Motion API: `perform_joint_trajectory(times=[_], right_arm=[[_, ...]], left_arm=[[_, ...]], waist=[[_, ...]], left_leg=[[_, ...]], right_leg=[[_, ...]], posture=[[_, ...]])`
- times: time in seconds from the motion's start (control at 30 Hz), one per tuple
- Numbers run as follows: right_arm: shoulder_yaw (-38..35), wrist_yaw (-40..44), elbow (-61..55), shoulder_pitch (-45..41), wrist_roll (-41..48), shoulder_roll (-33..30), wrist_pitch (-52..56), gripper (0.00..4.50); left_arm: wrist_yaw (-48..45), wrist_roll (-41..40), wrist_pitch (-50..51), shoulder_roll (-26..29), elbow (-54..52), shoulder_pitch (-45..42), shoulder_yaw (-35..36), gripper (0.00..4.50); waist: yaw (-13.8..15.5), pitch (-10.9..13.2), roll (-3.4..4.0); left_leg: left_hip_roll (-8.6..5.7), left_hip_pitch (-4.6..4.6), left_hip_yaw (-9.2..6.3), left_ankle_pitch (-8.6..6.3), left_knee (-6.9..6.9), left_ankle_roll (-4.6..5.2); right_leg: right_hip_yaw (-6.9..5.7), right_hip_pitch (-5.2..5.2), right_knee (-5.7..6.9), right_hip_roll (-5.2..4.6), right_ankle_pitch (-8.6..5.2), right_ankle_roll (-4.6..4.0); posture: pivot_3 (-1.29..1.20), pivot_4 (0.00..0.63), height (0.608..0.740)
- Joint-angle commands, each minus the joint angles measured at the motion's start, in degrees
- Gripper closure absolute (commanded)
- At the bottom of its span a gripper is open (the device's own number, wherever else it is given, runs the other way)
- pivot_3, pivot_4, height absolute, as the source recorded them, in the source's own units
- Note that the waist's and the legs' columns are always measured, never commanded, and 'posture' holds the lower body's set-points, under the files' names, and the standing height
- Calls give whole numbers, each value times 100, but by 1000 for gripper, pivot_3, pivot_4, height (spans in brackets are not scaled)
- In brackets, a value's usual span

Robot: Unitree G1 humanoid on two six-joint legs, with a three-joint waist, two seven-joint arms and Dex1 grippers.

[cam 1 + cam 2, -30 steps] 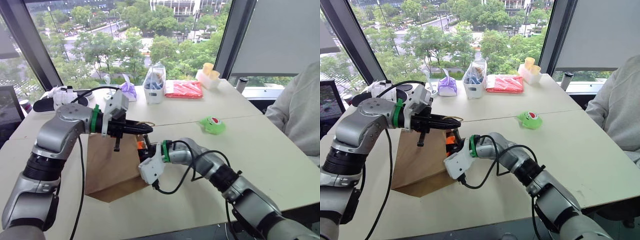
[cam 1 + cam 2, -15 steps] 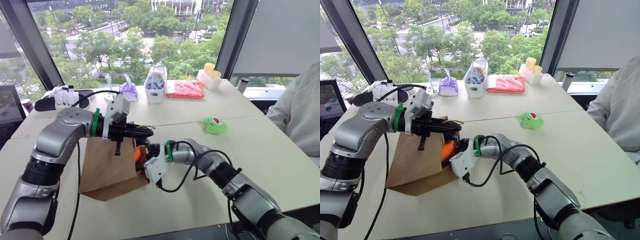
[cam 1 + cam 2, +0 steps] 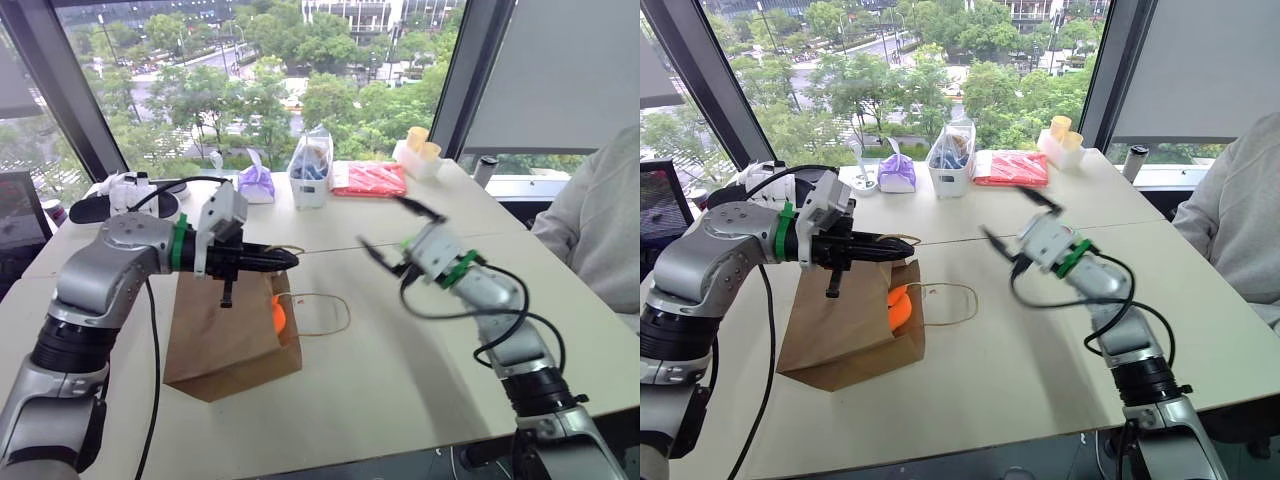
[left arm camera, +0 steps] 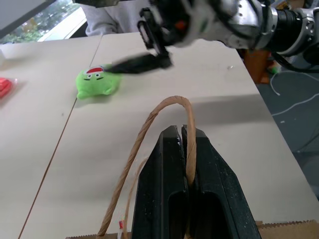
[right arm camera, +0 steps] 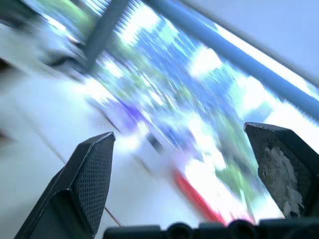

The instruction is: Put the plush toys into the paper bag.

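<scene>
1. The brown kraft paper bag [image 3: 232, 335] lies on the pale table [image 3: 420, 360], its mouth facing the right arm.
2. The left gripper [image 4: 185, 149] is clamped on the bag's twisted-cord handle [image 4: 169, 107].
3. The bright orange plush toy [image 3: 899, 306] sits just inside the bag's mouth.
4. The right gripper [image 3: 385, 228] hangs above the table, jaws wide and empty.
5. The light green plush toy [image 4: 96, 83] lies on the table, well apart from the bag.

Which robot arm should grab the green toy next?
The right. Its right gripper is open, empty and near the green toy. The left gripper is shut on the paper bag's handle.
</scene>
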Motion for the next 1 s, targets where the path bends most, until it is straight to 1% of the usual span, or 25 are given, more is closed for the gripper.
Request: perform_joint_trajectory(times=[0.03, 0.07, 0.1, 0.17, 0.23, 0.33, 0.43, 0.47, 0.53, 0.73, 0.77, 0.8, 0.87, 0.9, 0.97, 1.0], right_arm=[[-211, -881, 1303, -624, -273, 201, 885, 33], [-234, -1261, 2040, -964, -384, 285, 1099, 33], [-247, -1367, 2669, -1274, -360, 398, 1229, 33], [-244, -1472, 3538, -1718, -322, 531, 1257, 33], [-252, -1745, 4422, -2138, -385, 593, 1174, 33], [-315, -1902, 5383, -2600, -330, 656, 1228, 33], [-321, -1837, 5934, -2871, -302, 700, 1412, 33], [-308, -1859, 6045, -2915, -330, 690, 1400, 262], [-245, -1916, 6186, -2948, -415, 665, 1350, 862], [-162, -1952, 6295, -2979, -542, 591, 1170, 3891], [-148, -1954, 6297, -2980, -561, 578, 1150, 4263], [-138, -1956, 6300, -2981, -570, 570, 1137, 4457], [-69, -1950, 6277, -2975, -651, 519, 1003, 4457], [-45, -1882, 6179, -2954, -672, 478, 725, 4457], [73, -1398, 5796, -2845, -691, 386, -106, 4457], [246, -941, 5441, -2701, -739, 292, -709, 4457]], left_arm=[[109, -55, -67, -56, -208, 60, 119, 4500], [146, -28, -107, -111, -229, 99, 80, 4500], [172, 9, -149, -161, -235, 125, 44, 4500], [205, 56, -200, -224, -234, 148, 7, 4500], [225, 71, -223, -254, -231, 160, -2, 4500], [267, 89, -245, -290, -211, 164, -8, 4500], [322, 80, -235, -299, -270, 212, -3, 4500], [343, 74, -222, -294, -286, 226, 13, 4500], [377, 67, -207, -283, -286, 242, 48, 4500], [432, 16, -171, -285, -317, 240, 59, 4500], [433, 13, -170, -287, -317, 238, 56, 4500], [434, 11, -170, -288, -318, 238, 54, 4500], [433, 18, -178, -301, -288, 213, 39, 4500], [431, 26, -192, -315, -262, 193, 29, 4500], [419, 32, -214, -342, -210, 148, 15, 4500], [401, 28, -215, -348, -188, 122, 13, 4500]], waist=[[-28, 0, 1], [-42, 1, 3], [-41, 2, 4], [-37, 2, 3], [-42, 2, 4], [-41, 2, 4], [-42, 2, 4], [-44, 2, 4], [-46, 2, 4], [-49, 2, 3], [-46, 2, 3], [-43, 2, 4], [-43, 2, 3], [-43, 2, 4], [-43, 3, 5], [-50, 2, 5]], left_leg=[[0, -1, 0, 0, -2, 0], [2, 2, 5, 0, -3, -1], [2, 1, 20, 1, -3, -1], [3, 2, 28, 3, -4, -3], [6, -3, 25, 3, -10, -3], [3, -10, 27, 1, -16, -1], [-2, -12, 25, -1, -18, 3], [-2, -12, 26, -2, -17, 3], [-2, -11, 26, -2, -16, 3], [-1, -5, 27, -1, -7, 3], [-1, -4, 27, -1, -6, 3], [-1, -4, 26, -1, -6, 3], [-2, -4, 26, -1, -5, 3], [-2, -4, 26, -1, -5, 3], [-3, -7, 27, -1, -5, 3], [-3, -7, 27, -1, -5, 3]], right_leg=[[0, -2, 0, 0, 0, 0], [2, -2, 1, 0, 0, 0], [9, -5, 0, -2, 0, -1], [13, -9, 2, -4, 1, -3], [12, -16, 1, -4, 1, -3], [12, -24, -2, -8, 2, -2], [12, -22, -3, -11, 2, -1], [12, -20, -3, -12, 3, -1], [12, -20, -5, -11, 3, -1], [12, -15, -3, -9, 2, -1], [12, -14, -2, -9, 2, -1], [12, -14, -2, -9, 3, -1], [11, -13, -2, -9, 3, -1], [11, -13, -2, -9, 3, -1], [11, -15, -3, -9, 3, -1], [11, -16, -3, -9, 3, 0]], posture=[[0, 150, 740], [0, 150, 740], [0, 150, 740], [0, 150, 740], [0, 150, 740], [0, 150, 740], [0, 150, 740], [0, 150, 740], [0, 150, 740], [0, 150, 740], [0, 150, 740], [0, 150, 740], [0, 150, 740], [0, 150, 740], [0, 150, 740], [0, 150, 740]])
